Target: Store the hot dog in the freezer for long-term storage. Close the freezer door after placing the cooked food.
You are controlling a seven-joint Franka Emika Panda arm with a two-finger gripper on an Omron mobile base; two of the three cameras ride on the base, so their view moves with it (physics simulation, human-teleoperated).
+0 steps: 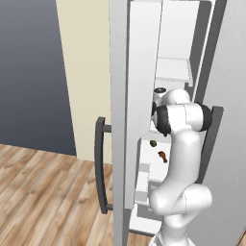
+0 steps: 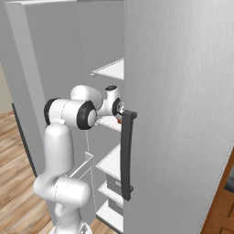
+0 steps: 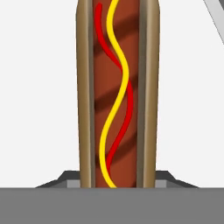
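hot dog point(image 3: 116, 96) sits lengthwise straight ahead of our tool point(image 3: 116, 186), the tan bun running away from the fingertips with red and yellow sauce lines along the sausage. our tool's fingers stand well apart, one on each side of the near end of the bun, so we have the cooked food in hand. behind it we see white, which we take for an inner wall or shelf of the freezer point(image 1: 175, 43).

from the base views our arm reaches in through the open freezer door point(image 1: 120, 72), and the wrist is at about mid height of the compartment, just above a white shelf point(image 2: 109, 122). below the tool, on a lower shelf, lie a small green round item point(image 1: 153, 143) and a small dark brown lump point(image 1: 163, 156). the door's dark bar handle point(image 1: 101, 163) is out to the left of the arm.

we judge the step in hand to be the placing: the food is inside the freezer but not yet released. we cannot tell whether the bun already touches a shelf. the next move calls for lowering it until it rests flat, then opening the tool and drawing the arm straight back out without dragging the bun along. the door is not yet closed.
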